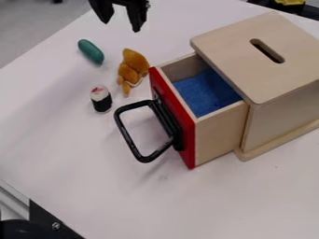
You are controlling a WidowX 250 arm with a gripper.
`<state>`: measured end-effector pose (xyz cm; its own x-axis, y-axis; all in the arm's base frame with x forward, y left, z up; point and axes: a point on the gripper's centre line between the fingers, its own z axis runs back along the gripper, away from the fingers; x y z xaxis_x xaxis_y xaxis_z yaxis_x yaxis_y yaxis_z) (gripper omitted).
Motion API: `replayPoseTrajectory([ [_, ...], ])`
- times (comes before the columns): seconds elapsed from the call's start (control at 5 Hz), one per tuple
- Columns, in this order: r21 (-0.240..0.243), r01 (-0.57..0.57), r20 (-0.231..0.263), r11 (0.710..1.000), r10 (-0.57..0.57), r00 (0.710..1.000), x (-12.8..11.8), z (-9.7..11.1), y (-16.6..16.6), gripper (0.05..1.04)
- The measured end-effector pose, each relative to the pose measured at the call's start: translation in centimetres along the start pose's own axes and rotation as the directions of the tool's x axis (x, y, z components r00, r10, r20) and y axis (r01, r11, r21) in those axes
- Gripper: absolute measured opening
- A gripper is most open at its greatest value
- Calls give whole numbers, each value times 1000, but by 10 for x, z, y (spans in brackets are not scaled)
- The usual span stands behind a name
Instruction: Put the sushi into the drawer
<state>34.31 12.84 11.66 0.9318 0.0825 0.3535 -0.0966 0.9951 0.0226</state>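
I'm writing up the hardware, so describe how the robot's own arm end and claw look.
The claw is black, with two separate fingers that narrow toward their tips. Small lighter specks show on the black part at its right edge in the picture.

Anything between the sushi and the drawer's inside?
At table level, yes: the drawer's red front, its black handle jutting out beside the sushi. The orange plush sits close by. The pulled-out part is uncovered on top, so lifting over should work.

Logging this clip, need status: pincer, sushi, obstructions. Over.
Pincer open, empty, at top edge. Sushi upright on table, outside open drawer. Orange toy close by, may crowd the path.
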Motion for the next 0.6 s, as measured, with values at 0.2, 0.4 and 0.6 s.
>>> replayPoseTrajectory([
  [0.2,-11,-6,-36,1000,5,999,-7,-10,-1,999],
  [0.4,-57,-17,-93,998,12,996,-20,-19,5,999],
  [0.6,-29,-19,-109,999,15,994,-42,-29,26,999],
])
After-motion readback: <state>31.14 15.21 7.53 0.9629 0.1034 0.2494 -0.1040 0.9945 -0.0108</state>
